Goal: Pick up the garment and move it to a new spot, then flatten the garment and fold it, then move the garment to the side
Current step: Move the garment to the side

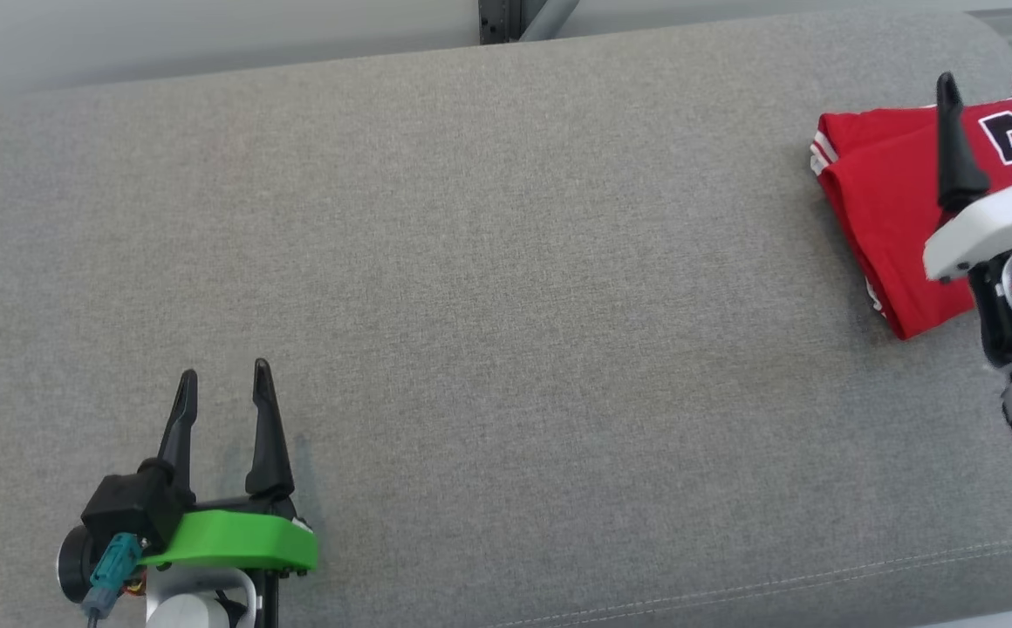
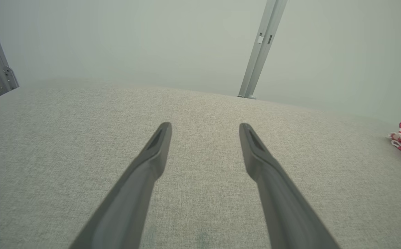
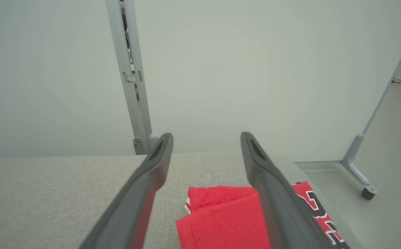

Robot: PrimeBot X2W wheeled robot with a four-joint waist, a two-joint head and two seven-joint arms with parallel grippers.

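The red garment lies folded in a compact packet at the far right end of the grey bench, close to its edge. We judge this to be its set-aside position, with the fold complete. The right hand is over the packet with its fingers fully spread and nothing held, consistent with a release. The left hand is equally wide open and empty, low over bare fabric at the near left, well apart from the work. The head view establishes that separation. The right wrist view adds the black-and-white lettering, the white-trimmed hem and the cloth lying between the fingers, ungripped. The left wrist view presents the packet edge-on, its layers stacked. Contact with the cloth cannot be confirmed.
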